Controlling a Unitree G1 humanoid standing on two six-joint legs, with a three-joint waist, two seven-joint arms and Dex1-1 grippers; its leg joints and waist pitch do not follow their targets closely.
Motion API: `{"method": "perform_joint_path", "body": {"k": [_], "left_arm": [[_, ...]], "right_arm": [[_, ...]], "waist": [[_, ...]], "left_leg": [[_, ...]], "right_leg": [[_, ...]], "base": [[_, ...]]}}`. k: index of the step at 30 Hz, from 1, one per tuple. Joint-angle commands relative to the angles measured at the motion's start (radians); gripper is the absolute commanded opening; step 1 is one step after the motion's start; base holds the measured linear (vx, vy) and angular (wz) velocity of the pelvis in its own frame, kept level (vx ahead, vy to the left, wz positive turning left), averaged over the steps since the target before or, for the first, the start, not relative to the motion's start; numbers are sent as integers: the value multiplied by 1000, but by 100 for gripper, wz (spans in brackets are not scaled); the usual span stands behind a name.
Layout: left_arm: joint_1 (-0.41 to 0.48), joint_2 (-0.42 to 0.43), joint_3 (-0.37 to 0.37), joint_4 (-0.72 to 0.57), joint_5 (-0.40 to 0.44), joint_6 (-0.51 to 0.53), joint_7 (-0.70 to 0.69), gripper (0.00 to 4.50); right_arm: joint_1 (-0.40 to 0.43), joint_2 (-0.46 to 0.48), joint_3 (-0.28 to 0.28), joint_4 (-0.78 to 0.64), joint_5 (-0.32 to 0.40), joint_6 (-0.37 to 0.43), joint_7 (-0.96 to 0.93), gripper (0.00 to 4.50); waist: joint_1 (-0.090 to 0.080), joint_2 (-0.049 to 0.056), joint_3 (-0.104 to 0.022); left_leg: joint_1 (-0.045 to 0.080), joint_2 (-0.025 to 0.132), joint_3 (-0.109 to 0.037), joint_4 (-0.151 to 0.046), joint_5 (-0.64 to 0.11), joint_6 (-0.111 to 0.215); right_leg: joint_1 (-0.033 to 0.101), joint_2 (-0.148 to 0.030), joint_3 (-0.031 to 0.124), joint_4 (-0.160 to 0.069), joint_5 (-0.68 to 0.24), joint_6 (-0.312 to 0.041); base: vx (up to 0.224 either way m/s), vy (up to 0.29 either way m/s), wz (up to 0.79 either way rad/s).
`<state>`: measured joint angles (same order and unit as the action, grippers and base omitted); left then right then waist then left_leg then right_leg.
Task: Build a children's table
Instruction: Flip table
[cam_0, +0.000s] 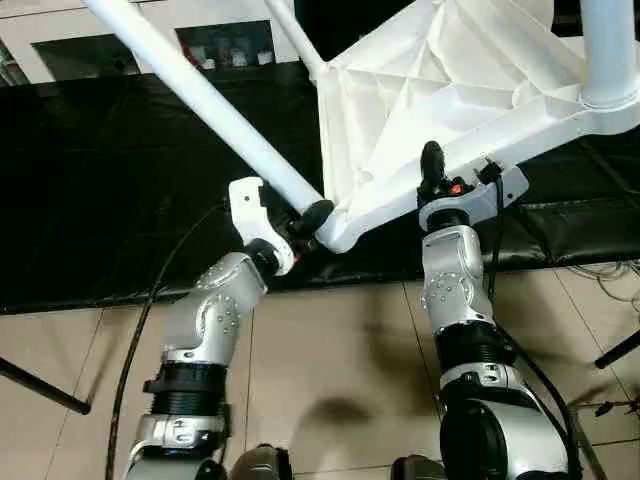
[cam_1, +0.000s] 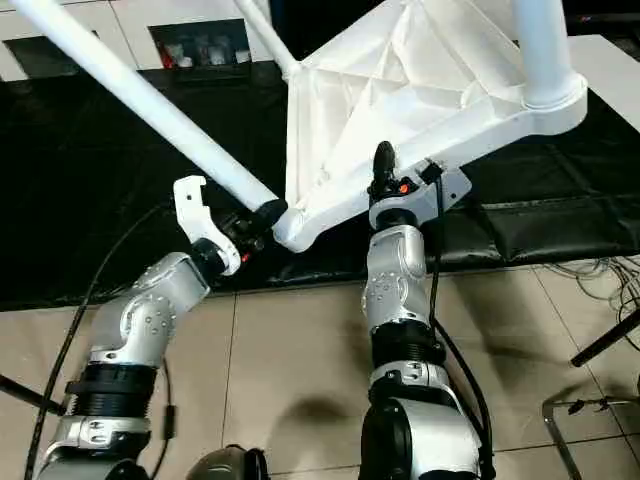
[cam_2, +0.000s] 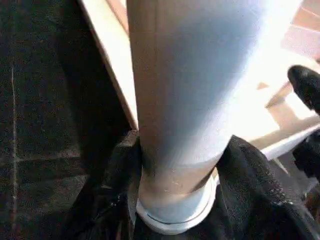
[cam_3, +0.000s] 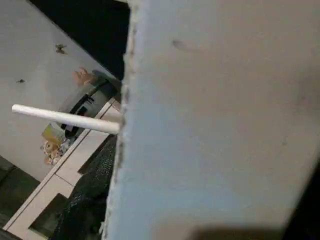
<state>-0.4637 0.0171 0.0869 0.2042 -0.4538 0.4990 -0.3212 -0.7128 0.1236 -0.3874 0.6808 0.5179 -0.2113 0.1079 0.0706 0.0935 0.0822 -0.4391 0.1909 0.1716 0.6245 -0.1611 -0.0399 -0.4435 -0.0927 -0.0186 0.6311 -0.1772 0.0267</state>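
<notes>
The white tabletop (cam_0: 440, 90) is tilted up over the work table's front edge, its ribbed underside facing me. A long white leg (cam_0: 200, 95) runs from the upper left down into the tabletop's near corner socket (cam_0: 335, 232). My left gripper (cam_0: 308, 218) is shut on this leg (cam_2: 185, 100) just above the socket, one black finger (cam_2: 260, 190) on each side. A second leg (cam_0: 610, 50) stands in the right corner socket, and a third leg (cam_0: 290, 30) shows behind. My right gripper (cam_0: 432, 175) is shut on the tabletop's near rim (cam_3: 225, 125).
The black-covered work table (cam_0: 120, 200) spans the scene, with a white cabinet (cam_0: 60, 40) behind it. Tiled floor (cam_0: 340, 350) lies below my arms. Cables (cam_0: 600, 270) trail at the right, and dark stand legs (cam_0: 40, 385) cross the floor at both sides.
</notes>
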Motion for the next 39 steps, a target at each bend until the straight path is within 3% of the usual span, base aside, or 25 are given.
{"method": "perform_joint_path", "body": {"k": [1,3,7,11,13,14,15,16,17,19,22,25,26,29,31,33,35,38,39], "left_arm": [[48,81,3,-32,30,-70,-108,273],[54,111,-16,-19,43,-101,-165,273],[53,157,-44,1,49,-126,-242,273],[49,181,-62,34,48,-165,-329,279],[44,190,-64,64,43,-195,-376,314],[38,204,-77,89,58,-221,-399,314],[24,219,-86,134,60,-254,-451,318],[24,219,-86,134,60,-255,-451,318],[19,222,-85,147,57,-262,-464,345],[14,229,-80,158,45,-265,-496,361],[53,238,-80,115,37,-259,-513,371],[123,250,-91,20,47,-257,-503,403],[136,253,-96,5,51,-264,-501,403],[173,259,-105,-56,60,-281,-491,431],[221,259,-102,-165,68,-284,-454,446],[236,258,-101,-202,76,-289,-442,448],[266,258,-97,-289,83,-282,-417,450],[286,261,-91,-362,80,-255,-389,450],[291,263,-90,-389,81,-241,-372,450]], "right_arm": [[-38,-72,-86,-115,-34,-201,-75,200],[-40,-74,-85,-115,-32,-200,-74,200],[-38,-74,-80,-117,-29,-203,-73,200],[-35,-70,-79,-119,-25,-206,-74,200],[-35,-68,-76,-120,-25,-206,-77,200],[-34,-67,-75,-121,-25,-206,-78,200],[-31,-67,-72,-125,-22,-207,-80,200],[-31,-67,-72,-125,-22,-207,-80,200],[-30,-68,-72,-125,-20,-207,-80,200],[-28,-72,-72,-129,-16,-211,-83,200],[-38,-84,-74,-127,-26,-221,-89,200],[-57,-123,-45,-117,-95,-226,-107,200],[-62,-133,-38,-113,-114,-225,-115,200],[-78,-162,-21,-107,-158,-220,-129,200],[-108,-215,7,-98,-241,-212,-166,200],[-120,-235,17,-94,-269,-209,-183,200],[-148,-276,38,-83,-318,-210,-197,200],[-176,-308,56,-69,-351,-210,-194,197],[-190,-324,69,-60,-364,-206,-182,196]], "waist": [[3,-11,-107],[0,-14,-108],[-3,-8,-109],[3,-5,-108],[30,7,-104],[36,7,-102],[42,10,-100],[42,7,-99],[41,9,-101],[30,1,-101],[11,1,-104],[0,-2,-104],[-1,-7,-109],[-5,-4,-107],[-11,-20,-108],[-13,-14,-106],[-14,-26,-108],[-12,-24,-111],[-14,-38,-113]], "left_leg": [[35,5,1,-50,-26,140],[34,5,2,-49,-6,150],[34,5,2,-48,5,154],[41,9,4,-49,-17,150],[61,18,11,-52,-78,121],[62,18,11,-54,-99,112],[59,16,8,-63,-143,74],[57,15,6,-66,-151,65],[55,14,4,-67,-153,57],[49,7,3,-71,-159,53],[41,4,2,-71,-156,74],[37,4,5,-67,-138,97],[38,5,5,-65,-130,101],[38,3,7,-63,-121,106],[36,6,8,-64,-122,103],[37,7,7,-62,-110,111],[34,4,10,-59,-112,109],[32,2,11,-53,-81,127],[31,3,12,-52,-64,133]], "right_leg": [[68,-17,-2,-48,44,-267],[68,-17,-1,-46,65,-270],[66,-17,-2,-41,77,-278],[61,-20,1,-47,48,-281],[42,-14,2,-54,-14,-269],[41,-14,2,-57,-36,-263],[46,-17,1,-56,-72,-239],[48,-18,1,-56,-76,-232],[52,-18,0,-53,-70,-228],[57,-20,-2,-52,-47,-221],[64,-27,-4,-54,-52,-231],[65,-29,-4,-58,-64,-238],[68,-29,-4,-56,-60,-239],[64,-26,-5,-61,-96,-232],[66,-25,-5,-62,-112,-226],[63,-22,-7,-59,-106,-223],[67,-23,-4,-59,-122,-213],[65,-22,-3,-56,-101,-202],[67,-19,-4,-53,-73,-208]], "base": [[0,0,0],[0,0,0],[0,0,0],[0,0,0],[0,0,0],[0,0,0],[0,0,0],[0,0,0],[0,0,0],[0,0,0],[0,0,0],[0,0,0],[0,0,0],[0,0,0],[0,0,0],[0,0,0],[0,0,0],[0,0,0],[0,0,0]]}}
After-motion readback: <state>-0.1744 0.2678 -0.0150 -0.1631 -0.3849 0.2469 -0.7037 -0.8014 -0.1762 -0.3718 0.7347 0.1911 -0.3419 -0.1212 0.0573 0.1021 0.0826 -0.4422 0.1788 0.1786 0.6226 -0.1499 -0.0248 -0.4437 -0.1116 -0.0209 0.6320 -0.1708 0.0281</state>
